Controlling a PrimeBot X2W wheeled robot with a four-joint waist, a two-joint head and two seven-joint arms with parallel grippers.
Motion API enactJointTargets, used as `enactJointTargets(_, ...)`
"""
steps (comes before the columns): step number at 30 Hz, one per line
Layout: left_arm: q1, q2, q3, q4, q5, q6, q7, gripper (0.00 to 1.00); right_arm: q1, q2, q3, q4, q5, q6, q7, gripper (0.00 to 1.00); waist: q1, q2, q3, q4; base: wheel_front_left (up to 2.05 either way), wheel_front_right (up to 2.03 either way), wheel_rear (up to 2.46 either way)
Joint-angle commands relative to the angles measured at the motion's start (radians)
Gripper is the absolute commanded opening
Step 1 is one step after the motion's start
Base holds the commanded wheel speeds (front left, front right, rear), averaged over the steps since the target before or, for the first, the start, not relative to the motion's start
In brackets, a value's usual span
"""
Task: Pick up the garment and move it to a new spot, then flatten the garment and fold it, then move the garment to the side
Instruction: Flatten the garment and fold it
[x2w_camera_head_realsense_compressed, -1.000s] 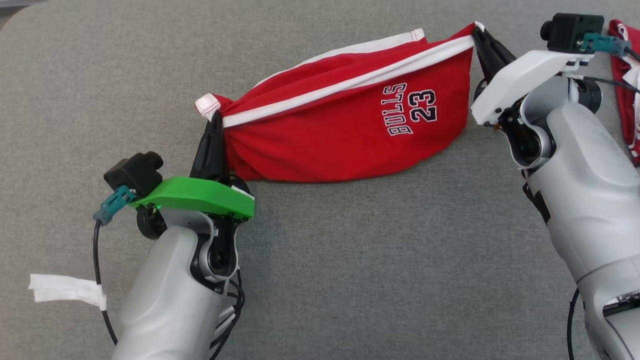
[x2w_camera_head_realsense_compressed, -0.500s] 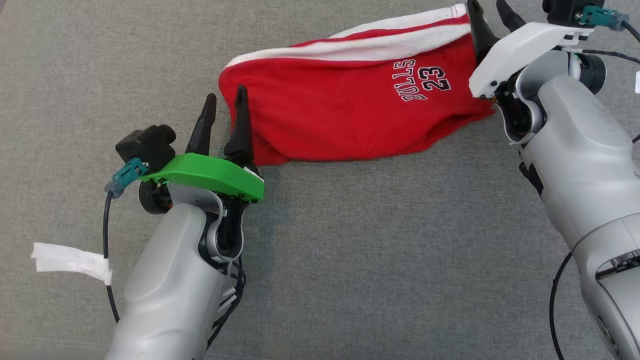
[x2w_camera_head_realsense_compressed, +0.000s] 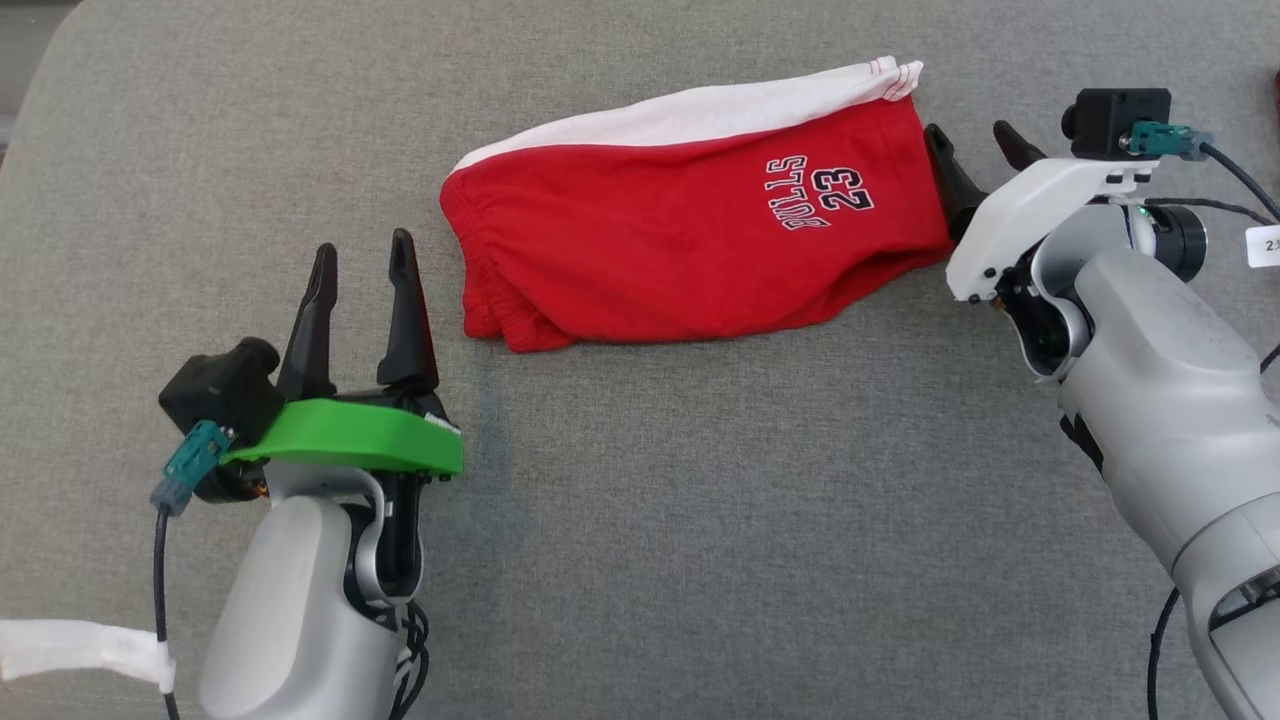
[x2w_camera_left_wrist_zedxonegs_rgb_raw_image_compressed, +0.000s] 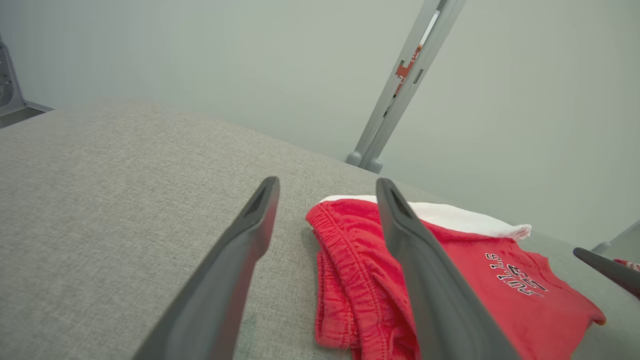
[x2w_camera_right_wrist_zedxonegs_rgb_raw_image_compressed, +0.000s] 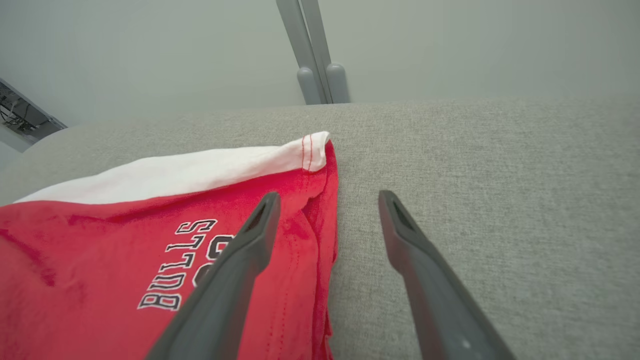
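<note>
The garment (x2w_camera_head_realsense_compressed: 690, 230) is a pair of red shorts with a white band and "BULLS 23" lettering, lying folded on the grey padded surface (x2w_camera_head_realsense_compressed: 700, 520). My left gripper (x2w_camera_head_realsense_compressed: 362, 262) stands open, a short way left of the garment's gathered waistband end, holding nothing. My right gripper (x2w_camera_head_realsense_compressed: 972, 140) is open beside the garment's right edge, also holding nothing. In the left wrist view the garment (x2w_camera_left_wrist_zedxonegs_rgb_raw_image_compressed: 475, 280) lies behind the right finger, and the left gripper (x2w_camera_left_wrist_zedxonegs_rgb_raw_image_compressed: 327, 186) is spread wide. In the right wrist view the garment (x2w_camera_right_wrist_zedxonegs_rgb_raw_image_compressed: 150, 240) lies under the left finger of the open right gripper (x2w_camera_right_wrist_zedxonegs_rgb_raw_image_compressed: 327, 199).
A white tape strip (x2w_camera_head_realsense_compressed: 70, 645) hangs on the left arm's cable at the lower left. A grey metal post (x2w_camera_left_wrist_zedxonegs_rgb_raw_image_compressed: 400, 85) stands beyond the far edge of the surface. The surface's rounded corner (x2w_camera_head_realsense_compressed: 40, 90) lies at the upper left.
Both grippers went from shut on the stretched garment's ends to open. The garment dropped flat onto the surface. The left gripper has drawn back to the left, away from it.
</note>
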Motion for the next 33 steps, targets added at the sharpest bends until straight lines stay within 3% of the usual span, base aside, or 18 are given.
enactJointTargets(1, 0.035, 0.006, 0.021, -0.025, 0.039, -0.005, 0.000, 1.00, 0.019, -0.005, 0.008, 0.007, 0.014, -0.002, 0.000, 1.00, -0.0001, 0.0000, -0.007, 0.008, 0.00, 0.00, 0.00)
enactJointTargets(8, 0.159, 0.006, 0.107, -0.120, 0.137, -0.018, 0.000, 1.00, 0.037, -0.015, 0.039, 0.052, 0.047, -0.002, 0.007, 1.00, -0.0001, 0.0000, -0.007, 0.042, 0.00, 0.00, 0.00)
enactJointTargets(16, 0.248, 0.006, 0.143, -0.168, 0.170, -0.011, 0.000, 1.00, 0.047, 0.000, 0.061, 0.103, 0.083, -0.002, 0.044, 1.00, -0.0001, 0.0000, -0.007, 0.067, 0.00, 0.00, 0.00)
enactJointTargets(17, 0.253, 0.006, 0.145, -0.174, 0.171, -0.009, 0.000, 1.00, 0.050, 0.002, 0.065, 0.106, 0.089, -0.002, 0.051, 0.70, -0.0001, 0.0000, -0.007, 0.069, 0.00, 0.00, 0.00)
enactJointTargets(20, 0.261, 0.006, 0.144, -0.190, 0.181, -0.002, 0.000, 1.00, 0.062, 0.006, 0.072, 0.100, 0.107, -0.002, 0.066, 0.00, -0.0001, 0.0000, -0.007, 0.072, 0.00, 0.00, 0.00)
enactJointTargets(33, 0.302, 0.006, 0.148, -0.195, 0.233, 0.000, 0.000, 1.00, 0.129, -0.038, 0.102, 0.020, 0.194, -0.002, 0.016, 0.00, -0.0001, 0.0000, -0.071, 0.017, 0.00, 0.00, 0.00)
